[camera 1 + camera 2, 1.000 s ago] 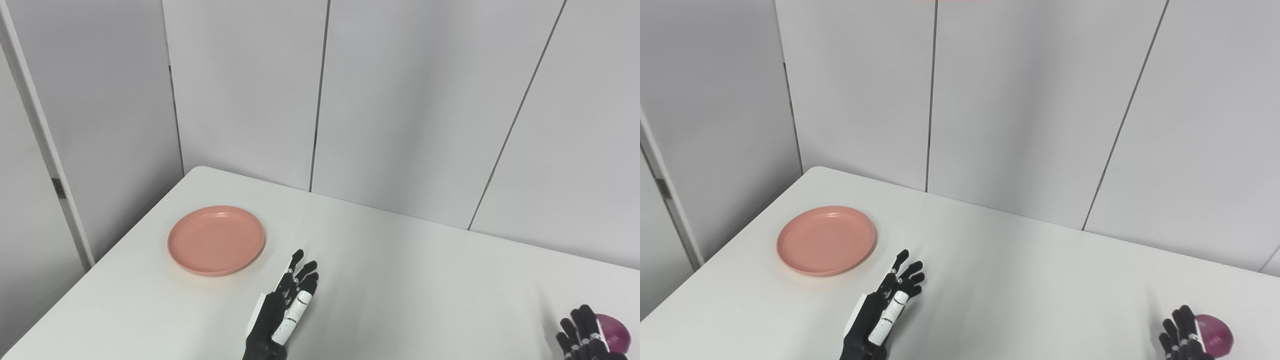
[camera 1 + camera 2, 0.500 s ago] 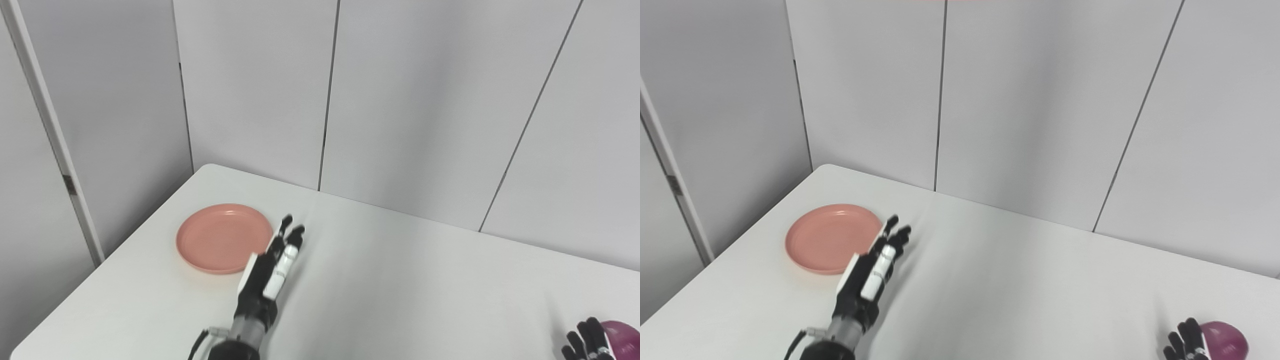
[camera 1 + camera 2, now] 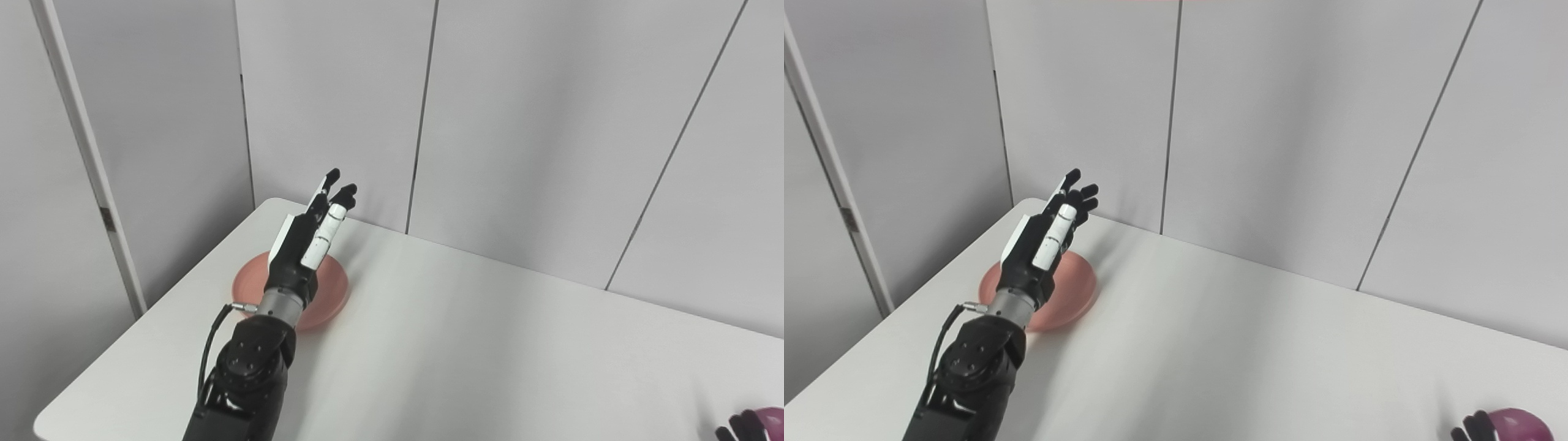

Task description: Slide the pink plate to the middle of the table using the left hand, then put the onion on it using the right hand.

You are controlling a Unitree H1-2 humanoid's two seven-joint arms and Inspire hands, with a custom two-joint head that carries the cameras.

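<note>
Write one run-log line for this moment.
left hand: open, raised over pink plate | right hand: beside onion | plate: far-left corner, not slid

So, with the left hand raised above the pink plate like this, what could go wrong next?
The pink plate lies near the table's left edge, so a push in the wrong direction could send it off. The left hand hides much of the plate, which may make contact hard to judge. The onion sits at the frame's corner, easy to nudge.
</note>
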